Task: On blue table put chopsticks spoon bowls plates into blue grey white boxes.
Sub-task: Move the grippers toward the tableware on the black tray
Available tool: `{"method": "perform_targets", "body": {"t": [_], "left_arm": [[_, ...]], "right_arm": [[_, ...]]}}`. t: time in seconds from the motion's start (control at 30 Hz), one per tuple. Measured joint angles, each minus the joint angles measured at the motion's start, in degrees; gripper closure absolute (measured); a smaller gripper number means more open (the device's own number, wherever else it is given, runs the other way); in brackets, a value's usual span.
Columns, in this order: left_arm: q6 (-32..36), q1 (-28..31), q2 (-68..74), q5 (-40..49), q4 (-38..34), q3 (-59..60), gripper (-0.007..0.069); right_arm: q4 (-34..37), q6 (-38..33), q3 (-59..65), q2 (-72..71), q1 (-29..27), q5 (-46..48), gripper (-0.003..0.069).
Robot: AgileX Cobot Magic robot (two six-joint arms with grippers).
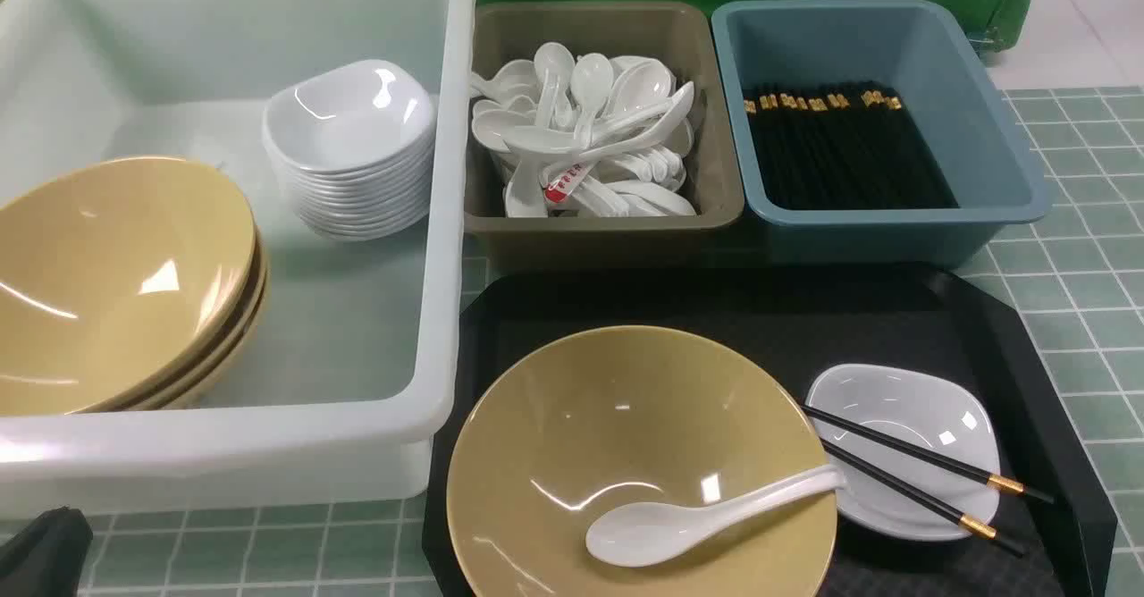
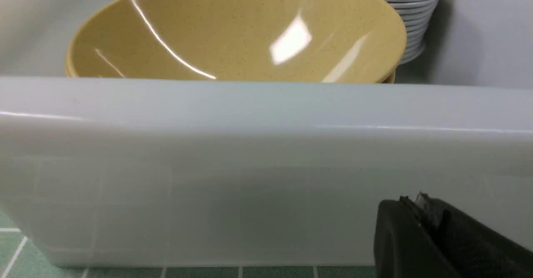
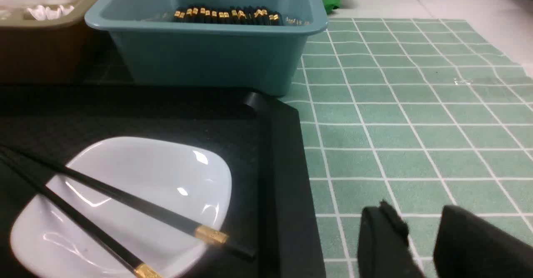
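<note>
Two black chopsticks with gold bands (image 1: 929, 463) lie across the white rounded-square dish (image 1: 903, 409), thick ends over its rim, on the black tray (image 1: 965, 311). Plain white soup spoon (image 1: 652, 530) rests in the big mustard-tan bowl (image 1: 626, 418), handle over the rim toward the dish. None of these four kinds sorted yet.

Boxes behind, by the bench's (image 1: 1081, 266) far edge: dusty-blue bin (image 1: 903, 213) already has a chopstick bundle (image 1: 840, 150); olive-grey bin (image 1: 608, 222) has a heap of white spoons (image 1: 590, 123); translucent white tub (image 1: 438, 177), toward the bench's left edge, has a dish stack (image 1: 353, 150) and nested tan bowls (image 1: 125, 275). So, judging: most is in, one set left. Chopsticks probably first, then spoon, as they sit on top.

Left jaws (image 2: 412, 203) closed, nothing in them, outside the tub's near wall. Right jaws (image 3: 420, 215) part-open, nothing visible between, beside the tray; blurry.

Hard to see: front view cuts off the tray bowl's near side and the tub's left part; right jaws out of that view. Counts in spoon heap and chopstick bundle can't be told.
</note>
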Motion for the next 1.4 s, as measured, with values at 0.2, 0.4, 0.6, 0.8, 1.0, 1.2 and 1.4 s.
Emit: {"method": "perform_targets", "body": {"t": [0.2,0.4,0.6,0.8,1.0,1.2,1.4], "left_arm": [[0.0,0.0,0.0,0.0,0.0,0.0,0.0637],[0.0,0.0,0.0,0.0,0.94,0.0,0.0637],[0.0,0.0,0.0,0.0,1.25,0.0,0.0637],[0.0,0.0,0.0,0.0,1.25,0.0,0.0637],[0.0,0.0,0.0,0.0,1.25,0.0,0.0637],[0.0,0.0,0.0,0.0,1.25,0.0,0.0637],[0.0,0.0,0.0,0.0,1.32,0.0,0.0637]], "right_arm": [[0.0,0.0,0.0,0.0,0.0,0.0,0.0423],[0.0,0.0,0.0,0.0,0.0,0.0,0.0423],[0.0,0.0,0.0,0.0,0.0,0.0,0.0423],[0.0,0.0,0.0,0.0,0.0,0.0,0.0423],[0.0,0.0,0.0,0.0,0.0,0.0,0.0422],[0.0,0.0,0.0,0.0,0.0,0.0,0.0422],[0.0,0.04,0.0,0.0,0.0,0.0,0.0422]]}}
